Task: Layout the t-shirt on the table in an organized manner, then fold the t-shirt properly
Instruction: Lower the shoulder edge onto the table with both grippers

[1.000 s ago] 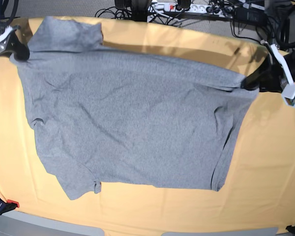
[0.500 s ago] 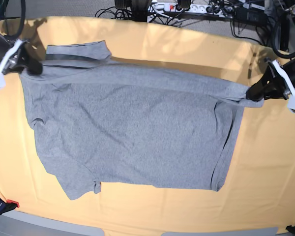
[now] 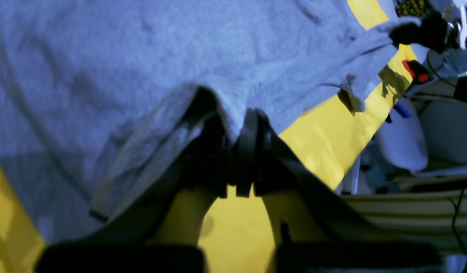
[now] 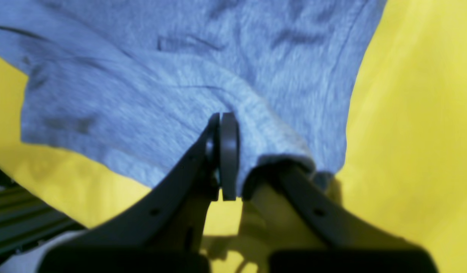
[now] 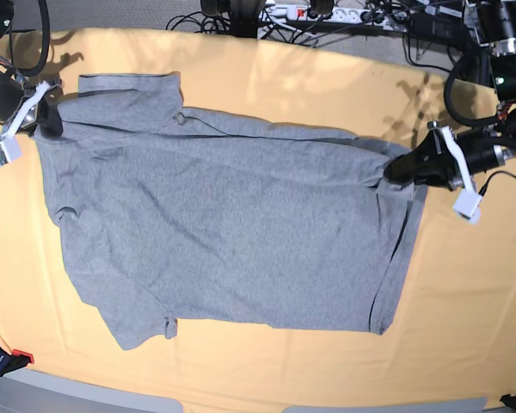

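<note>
Across the middle of the table (image 5: pixel 464 292) we see the t-shirt (image 5: pixel 232 232) spread nearly flat, plain grey side up, with one sleeve near the front edge. We find our left gripper (image 5: pixel 402 168) clamped on the shirt's far corner at the hem side, and our right gripper (image 5: pixel 50 120) pinching the far corner at the shoulder side. Behind the table lie cables (image 5: pixel 327 17) and a power strip (image 5: pixel 327 12).

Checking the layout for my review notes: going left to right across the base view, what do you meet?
right gripper → t-shirt → left gripper → bare table
</note>
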`<state>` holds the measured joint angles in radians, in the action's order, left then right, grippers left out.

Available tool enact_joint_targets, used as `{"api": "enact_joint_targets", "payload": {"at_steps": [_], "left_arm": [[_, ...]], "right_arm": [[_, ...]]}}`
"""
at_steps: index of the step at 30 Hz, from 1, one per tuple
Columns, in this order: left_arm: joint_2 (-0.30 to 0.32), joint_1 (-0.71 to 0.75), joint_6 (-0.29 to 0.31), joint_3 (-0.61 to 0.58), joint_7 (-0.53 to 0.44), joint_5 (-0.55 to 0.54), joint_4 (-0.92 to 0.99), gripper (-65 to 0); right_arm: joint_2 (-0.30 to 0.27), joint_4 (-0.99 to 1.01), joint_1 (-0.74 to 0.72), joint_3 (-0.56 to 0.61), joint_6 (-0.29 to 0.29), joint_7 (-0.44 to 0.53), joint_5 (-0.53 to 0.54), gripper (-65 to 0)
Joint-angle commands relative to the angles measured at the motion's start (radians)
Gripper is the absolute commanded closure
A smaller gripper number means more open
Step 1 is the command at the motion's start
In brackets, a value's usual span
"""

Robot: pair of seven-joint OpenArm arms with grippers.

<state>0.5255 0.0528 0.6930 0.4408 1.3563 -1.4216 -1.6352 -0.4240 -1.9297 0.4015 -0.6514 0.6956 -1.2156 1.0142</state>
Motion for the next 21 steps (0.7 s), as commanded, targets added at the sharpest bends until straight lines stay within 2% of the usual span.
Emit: {"api": "enact_joint_targets", "payload": {"at_steps": [1, 6, 16, 21], "left_arm": [[0.021, -0.030, 0.005, 0.006, -0.024, -0.026, -0.014, 0.0], [0.021, -0.088, 0.005, 0.006, -0.025, 0.035, -0.014, 0.0], [0.023, -0.119, 0.005, 0.006, -0.026, 0.050, -0.014, 0.0], [0.023, -0.122, 0.005, 0.006, -0.070, 0.113, -0.014, 0.0]], "right_arm": [[-0.020, -0.011, -0.003, -0.008, 0.003, 0.034, 0.018, 0.0], [-0.019, -0.011, -0.059, -0.008, 0.003, 0.056, 0.016, 0.0], [-0.019, -0.011, -0.119, -0.008, 0.003, 0.070, 0.002, 0.0], [-0.019, -0.011, -0.119, -0.008, 0.003, 0.078, 0.002, 0.0]]}}
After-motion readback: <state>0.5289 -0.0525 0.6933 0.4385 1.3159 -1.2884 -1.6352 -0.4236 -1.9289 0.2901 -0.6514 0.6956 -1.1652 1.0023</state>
